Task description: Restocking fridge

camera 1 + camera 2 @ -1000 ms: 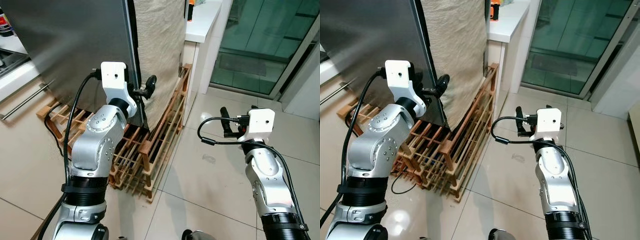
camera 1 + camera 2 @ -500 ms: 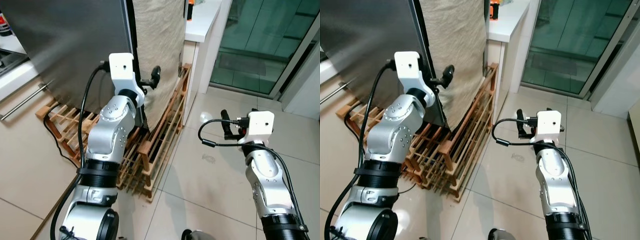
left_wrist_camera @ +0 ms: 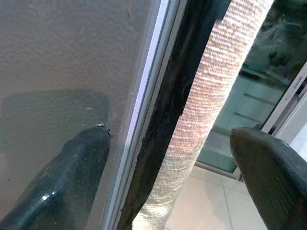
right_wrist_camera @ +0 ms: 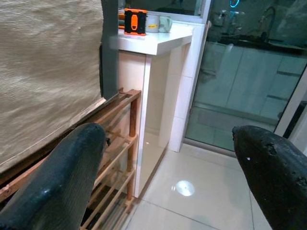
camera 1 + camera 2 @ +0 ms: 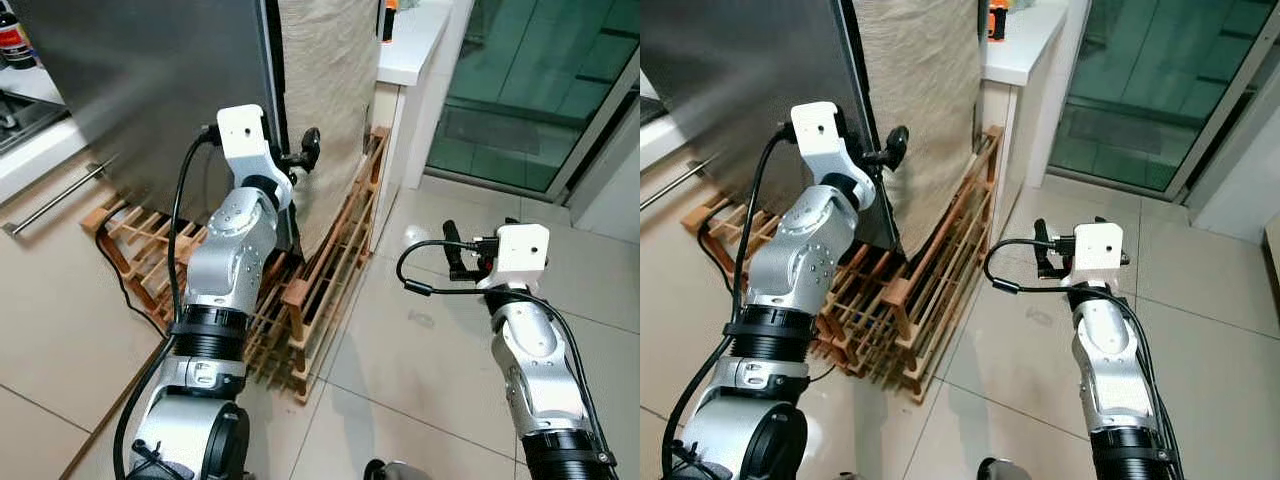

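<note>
- since 1 second back: left gripper (image 3: 168, 163) shifted slightly sideways at the fridge door (image 5: 140, 90) edge; right gripper (image 4: 172, 158) barely shifted.
- left gripper spread wide, 1 finger (image 3: 62, 182) touching the grey door face, the other out past the black door seal (image 3: 168, 120) and the beige woven cover (image 5: 325, 90).
- right gripper spread wide, holding nothing, low over floor tiles (image 5: 420, 330), pointed toward the wooden rack (image 5: 320, 290) and white counter (image 4: 153, 43).
- orange object (image 4: 135, 21) on that counter, well beyond the right fingers.
</note>
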Robot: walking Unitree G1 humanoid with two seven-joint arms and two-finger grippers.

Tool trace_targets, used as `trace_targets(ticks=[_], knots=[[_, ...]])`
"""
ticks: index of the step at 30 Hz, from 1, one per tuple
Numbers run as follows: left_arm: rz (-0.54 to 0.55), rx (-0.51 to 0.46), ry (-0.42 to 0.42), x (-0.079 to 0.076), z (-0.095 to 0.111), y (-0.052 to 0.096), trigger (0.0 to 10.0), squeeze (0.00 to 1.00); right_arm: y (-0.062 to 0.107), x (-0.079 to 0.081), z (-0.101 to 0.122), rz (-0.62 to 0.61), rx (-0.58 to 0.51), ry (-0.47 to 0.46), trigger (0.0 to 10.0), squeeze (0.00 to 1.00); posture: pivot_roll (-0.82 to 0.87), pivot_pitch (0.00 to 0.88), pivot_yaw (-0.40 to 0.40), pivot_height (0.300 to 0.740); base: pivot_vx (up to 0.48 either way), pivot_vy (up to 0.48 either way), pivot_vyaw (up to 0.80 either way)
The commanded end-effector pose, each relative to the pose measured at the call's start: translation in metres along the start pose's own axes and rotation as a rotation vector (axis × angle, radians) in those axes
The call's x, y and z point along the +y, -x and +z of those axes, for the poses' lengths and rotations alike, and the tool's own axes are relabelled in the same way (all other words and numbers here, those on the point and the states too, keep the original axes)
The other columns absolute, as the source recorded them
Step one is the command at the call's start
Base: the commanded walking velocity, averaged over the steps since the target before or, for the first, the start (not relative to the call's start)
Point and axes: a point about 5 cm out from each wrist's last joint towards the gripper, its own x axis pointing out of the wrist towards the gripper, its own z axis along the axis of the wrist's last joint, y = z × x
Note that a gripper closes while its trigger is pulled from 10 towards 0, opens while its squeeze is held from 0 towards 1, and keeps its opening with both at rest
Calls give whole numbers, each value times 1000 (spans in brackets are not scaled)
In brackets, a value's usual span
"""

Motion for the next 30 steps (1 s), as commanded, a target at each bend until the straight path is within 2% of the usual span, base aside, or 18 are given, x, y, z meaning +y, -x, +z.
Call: trace_targets(ticks=[1,8,20,26,30], knots=[[-45,-36,2,-9,10,-4,10000,0,-1,-1,2,-8,-14,-2,10000,0,-121,10,31,740,0,0,0],[-72,-31,18,-15,9,-2,10000,0,1,-3,2,-17,-13,0,10000,0,-127,13,33,740,0,0,0],[-115,-28,-1,-20,10,3,10000,0,-1,-1,1,-14,-9,-1,10000,0,-119,13,28,740,0,0,0],[-122,-1,-3,-21,4,2,10000,0,-2,-1,1,-15,-10,-2,10000,0,-120,15,27,740,0,0,0],[-104,-2,-33,-20,3,-4,10000,0,-2,0,1,-12,-9,-2,10000,0,-120,14,26,740,0,0,0]])
